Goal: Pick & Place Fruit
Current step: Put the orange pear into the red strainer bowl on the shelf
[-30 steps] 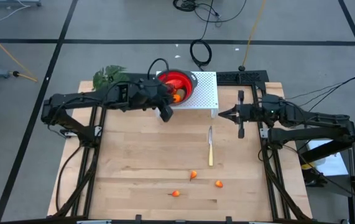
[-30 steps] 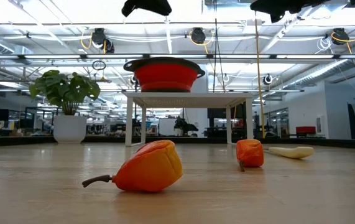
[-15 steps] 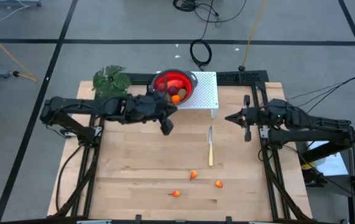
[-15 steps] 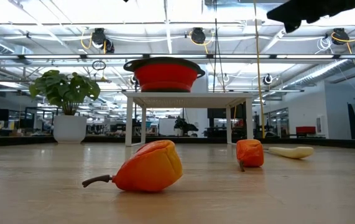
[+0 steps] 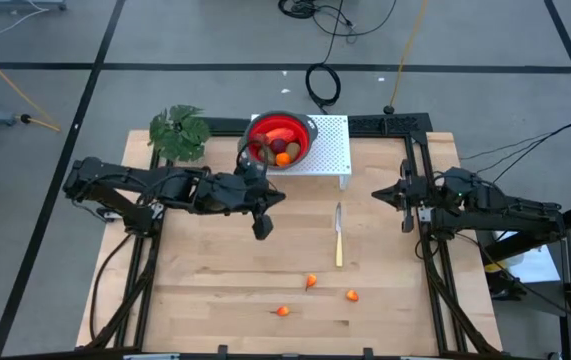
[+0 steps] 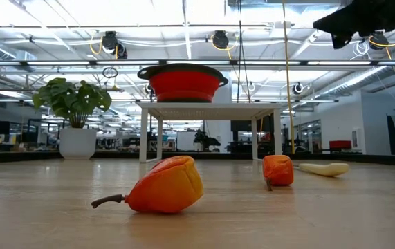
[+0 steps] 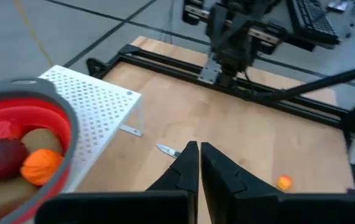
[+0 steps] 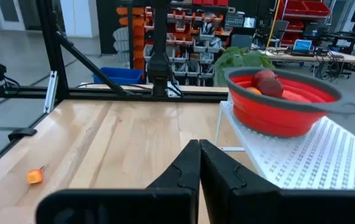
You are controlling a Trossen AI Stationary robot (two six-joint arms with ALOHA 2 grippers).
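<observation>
Three small orange fruits (image 5: 311, 281), (image 5: 283, 311), (image 5: 352, 295) lie on the wooden table near its front. More fruit, dark red, brown and orange (image 7: 17, 163), lies in the red bowl (image 5: 280, 138), which stands on a white perforated stand (image 5: 330, 148) at the far edge. My left gripper (image 5: 261, 230) hovers shut over the table just in front of the bowl, holding nothing; its shut fingers (image 7: 188, 163) show in the left wrist view. My right gripper (image 5: 376, 193) hangs shut and empty at the right of the stand, pointing level toward the left (image 8: 199, 157).
A slim knife (image 5: 339, 236) lies between the stand and the loose fruits. A leafy green plant (image 5: 178, 130) stands at the far left corner. Black frame rails (image 5: 427, 230) run along both sides of the table. In the low view, the nearest fruit (image 6: 166, 185) lies on its side.
My left gripper has swung from over the red bowl toward the table's near edge and stands over bare wood, leaving the bowl's fruit in full view. My right gripper has drawn back toward the table's right edge and sunk a little.
</observation>
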